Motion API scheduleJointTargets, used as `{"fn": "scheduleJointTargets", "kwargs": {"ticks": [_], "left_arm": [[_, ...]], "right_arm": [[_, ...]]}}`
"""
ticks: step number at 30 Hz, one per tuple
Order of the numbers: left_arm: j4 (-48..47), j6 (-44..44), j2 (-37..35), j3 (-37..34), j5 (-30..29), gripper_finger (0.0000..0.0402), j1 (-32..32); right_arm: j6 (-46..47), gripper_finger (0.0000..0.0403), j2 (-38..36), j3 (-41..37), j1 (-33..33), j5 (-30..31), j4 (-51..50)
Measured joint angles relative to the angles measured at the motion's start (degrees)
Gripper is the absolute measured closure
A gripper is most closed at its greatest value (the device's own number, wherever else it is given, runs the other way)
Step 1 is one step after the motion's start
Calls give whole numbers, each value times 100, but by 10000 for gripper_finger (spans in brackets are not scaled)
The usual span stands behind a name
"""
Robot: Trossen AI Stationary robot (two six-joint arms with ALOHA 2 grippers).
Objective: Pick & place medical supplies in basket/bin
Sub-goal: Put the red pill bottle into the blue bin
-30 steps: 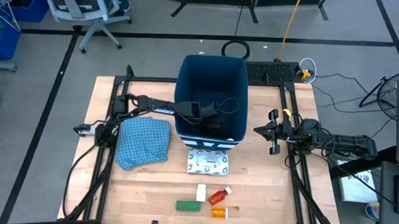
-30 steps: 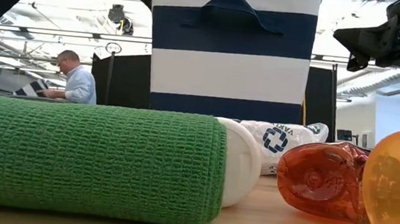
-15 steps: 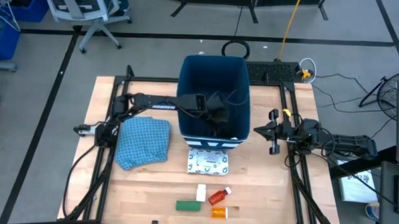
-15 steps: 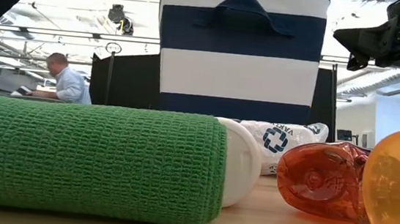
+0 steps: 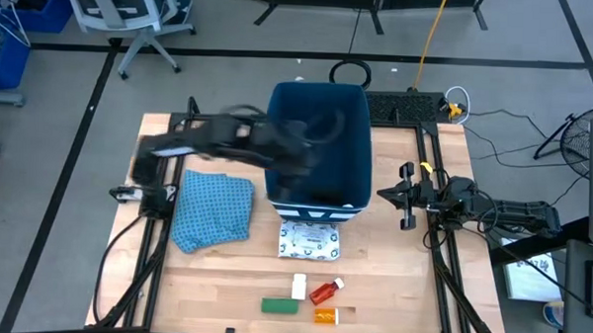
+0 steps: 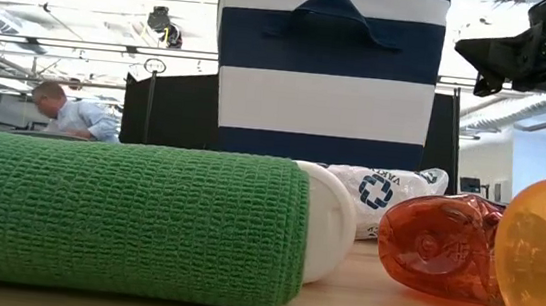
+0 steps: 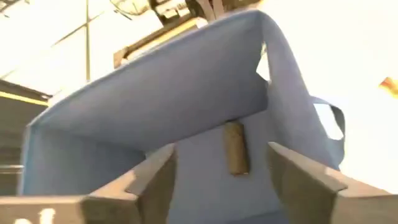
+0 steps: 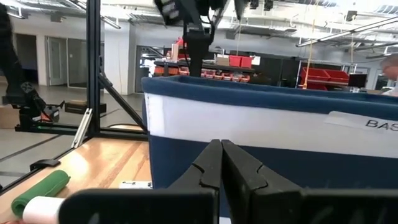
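Left hand, fingers spread, hangs over the bin.

Both arms are built of dark, near-black segments. The left arm is seen only as a dark smear from above. The right arm is trailed by black cables, and a yellow tag (small) is carried near the right claw, whose fingers are black and tapered.

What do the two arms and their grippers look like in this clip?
Both arms are dark, slim and jointed. The right arm trails black cables and has a small yellow mark near its gripper. The right gripper's fingers are black, tapered wedges. The left gripper's fingers look flat and blocky.
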Motion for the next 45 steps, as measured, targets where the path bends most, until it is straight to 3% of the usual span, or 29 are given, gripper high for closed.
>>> {"fn": "scheduleJointTargets", "kwargs": {"ticks": [6,10,12,16,20,27,31,37,45], "left_arm": [[-172,-1110,-1432,-830,-4,282,-240],[-126,-1786,-2393,-1858,-8,368,-423],[80,-1994,-2931,-2531,-128,392,-559],[1122,-2138,-4144,-4267,-433,393,-986],[3014,-1913,-5278,-6061,-474,397,-1346],[5449,-1468,-6533,-8782,-401,397,-1541],[6599,-1478,-6889,-10107,-106,399,-1545],[8630,-1621,-7093,-11642,-140,399,-1539],[10295,-1628,-7095,-12803,-565,395,-1463]], "right_arm": [[62,403,33,0,1,-2,-6],[202,403,52,0,2,-1,34],[204,403,55,-1,1,1,37],[207,403,55,0,1,11,85],[192,403,55,0,1,12,80],[147,403,55,0,2,13,80],[119,403,55,0,2,13,80],[243,403,75,0,2,-13,55],[480,403,243,0,2,-36,15]]}}
